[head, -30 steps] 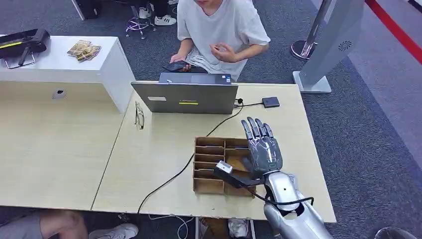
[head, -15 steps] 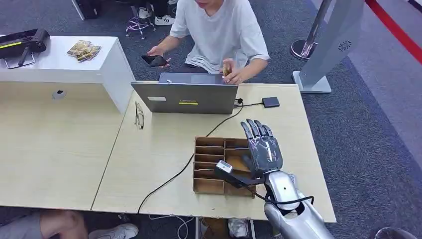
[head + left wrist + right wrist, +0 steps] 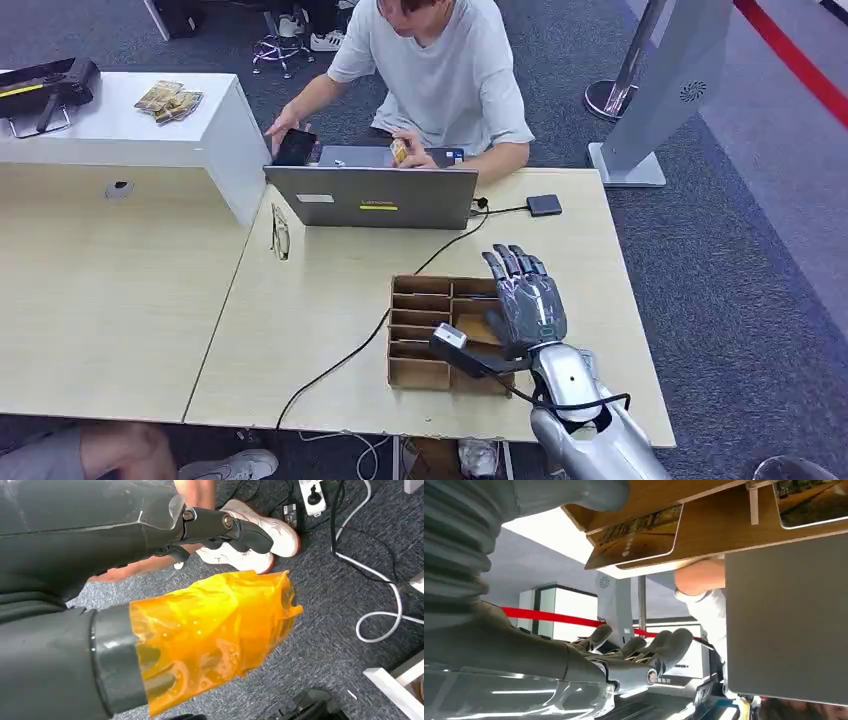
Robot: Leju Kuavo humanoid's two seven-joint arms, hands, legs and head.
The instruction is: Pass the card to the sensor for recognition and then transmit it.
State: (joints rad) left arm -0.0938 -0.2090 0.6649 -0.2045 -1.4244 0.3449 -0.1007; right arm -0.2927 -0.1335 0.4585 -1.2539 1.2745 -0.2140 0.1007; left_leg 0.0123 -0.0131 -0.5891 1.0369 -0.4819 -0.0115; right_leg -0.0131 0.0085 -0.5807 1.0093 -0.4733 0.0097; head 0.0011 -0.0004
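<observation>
My right hand (image 3: 526, 302) hovers flat over the right side of the wooden compartment box (image 3: 420, 372), fingers straight and apart, holding nothing. In the right wrist view its fingers (image 3: 644, 652) stretch out beneath the box, where a brown and gold card (image 3: 634, 536) lies in a compartment and a second card (image 3: 811, 502) lies in another. The sensor (image 3: 544, 205), a small black square on a cable, lies at the table's far right. My left hand (image 3: 100, 525) hangs by the floor with nothing in it, its thumb wrapped in orange film (image 3: 215, 630).
A grey laptop (image 3: 372, 197) stands behind the box, its cable (image 3: 340, 360) running across the table. A person sits behind it holding a phone (image 3: 296, 146) and a small card (image 3: 399, 150). Glasses (image 3: 280, 232) lie at the left. A white cabinet (image 3: 225, 140) stands at far left.
The person has leaned forward and brought the phone and the small card down to the laptop. My right hand has sunk slightly over the box, still holding nothing.
</observation>
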